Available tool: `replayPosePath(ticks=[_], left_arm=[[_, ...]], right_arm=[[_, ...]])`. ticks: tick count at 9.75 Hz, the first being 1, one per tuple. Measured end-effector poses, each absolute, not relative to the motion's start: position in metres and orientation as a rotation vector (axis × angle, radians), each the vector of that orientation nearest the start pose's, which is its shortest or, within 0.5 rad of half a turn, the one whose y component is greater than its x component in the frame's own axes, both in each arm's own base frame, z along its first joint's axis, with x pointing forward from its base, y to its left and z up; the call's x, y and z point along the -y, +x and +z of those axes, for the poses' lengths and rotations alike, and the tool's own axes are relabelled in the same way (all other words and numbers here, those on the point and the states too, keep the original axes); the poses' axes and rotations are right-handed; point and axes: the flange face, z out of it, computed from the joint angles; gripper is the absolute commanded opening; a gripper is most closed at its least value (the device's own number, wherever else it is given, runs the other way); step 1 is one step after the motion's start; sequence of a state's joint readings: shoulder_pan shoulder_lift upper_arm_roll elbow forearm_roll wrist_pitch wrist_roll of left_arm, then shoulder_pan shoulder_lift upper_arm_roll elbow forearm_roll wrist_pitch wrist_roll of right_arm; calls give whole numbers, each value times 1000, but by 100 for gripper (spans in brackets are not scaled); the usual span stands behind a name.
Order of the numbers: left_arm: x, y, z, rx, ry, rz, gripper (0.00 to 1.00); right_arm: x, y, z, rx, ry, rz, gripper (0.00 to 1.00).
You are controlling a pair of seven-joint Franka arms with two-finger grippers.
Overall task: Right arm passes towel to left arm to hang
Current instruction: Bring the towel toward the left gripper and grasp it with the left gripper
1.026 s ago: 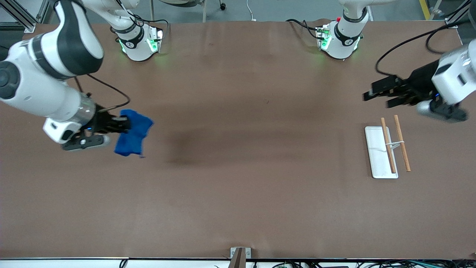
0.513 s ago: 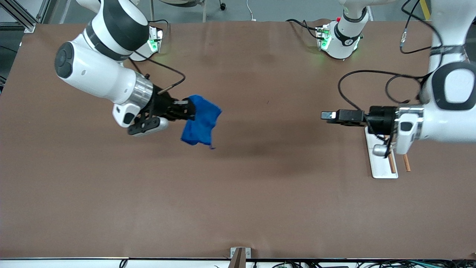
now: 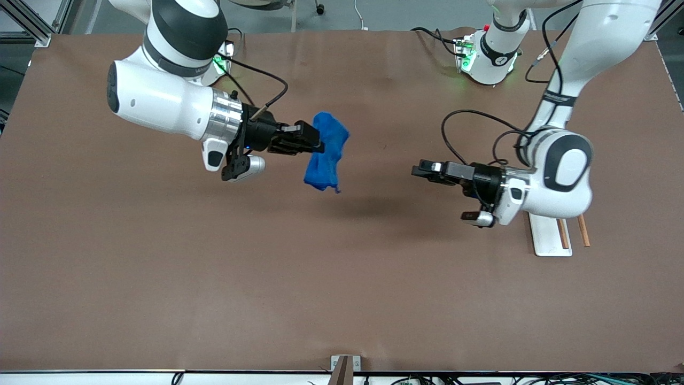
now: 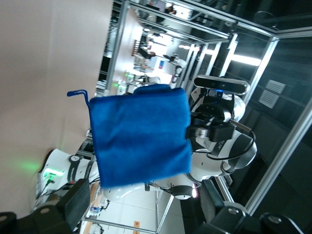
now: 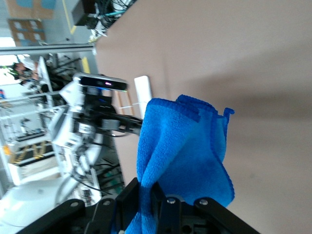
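Towel [image 3: 326, 152], a soft, bright blue cloth, hung in loose folds over the middle of the brown bench [image 3: 342, 278], pinched at its top edge by the right gripper [image 3: 316, 143]. Facing it and well apart, the left gripper [image 3: 422, 172] was spread wide. A good handover would probably need those fingers to take a free, flat edge clear of the right gripper's hold.

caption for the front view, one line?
Right gripper holds the blue towel aloft, facing the open left gripper over the table's middle.
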State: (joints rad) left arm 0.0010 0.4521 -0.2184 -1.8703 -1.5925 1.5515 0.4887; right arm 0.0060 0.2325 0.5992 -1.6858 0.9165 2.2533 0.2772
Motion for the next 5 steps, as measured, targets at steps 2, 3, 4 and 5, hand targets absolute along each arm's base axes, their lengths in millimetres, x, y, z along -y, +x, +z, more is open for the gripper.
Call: replayPosePath(ticks=[2, 3, 4, 5], left_arm=[[250, 560, 303, -18, 1368, -328, 100], [263, 550, 285, -20, 1290, -319, 100], [278, 541, 268, -32, 1201, -309, 100], [293, 532, 254, -47, 1121, -301, 100]], right_arm=[[-382, 545, 529, -297, -2054, 113, 0], [-391, 542, 528, -337, -2009, 108, 0], [-398, 538, 529, -360, -1973, 101, 0], [-402, 536, 530, -368, -1950, 99, 0]])
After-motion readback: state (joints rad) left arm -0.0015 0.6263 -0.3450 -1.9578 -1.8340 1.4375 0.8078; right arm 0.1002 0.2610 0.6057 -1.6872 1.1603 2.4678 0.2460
